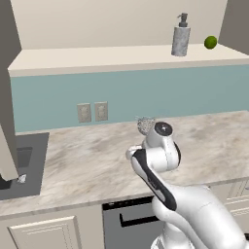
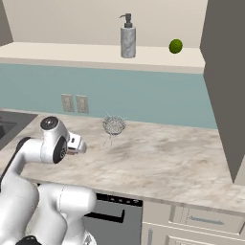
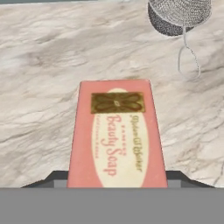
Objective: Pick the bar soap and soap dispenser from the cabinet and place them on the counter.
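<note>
Gripper (image 3: 117,181) jaws are clamped on the bar soap (image 3: 116,133), held over the marbled counter (image 3: 39,65); the bar's long axis runs straight out from the fingers toward the wire-mesh strainer ball (image 3: 179,13) lying on the counter. Up in the open cabinet (image 1: 97,58), the soap dispenser (image 1: 181,36) stands upright on the shelf beside a lime (image 1: 210,42)

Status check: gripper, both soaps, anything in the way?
Gripper closed on bar soap, over counter. Soap dispenser on cabinet shelf. Wire-mesh ball close ahead.
</note>
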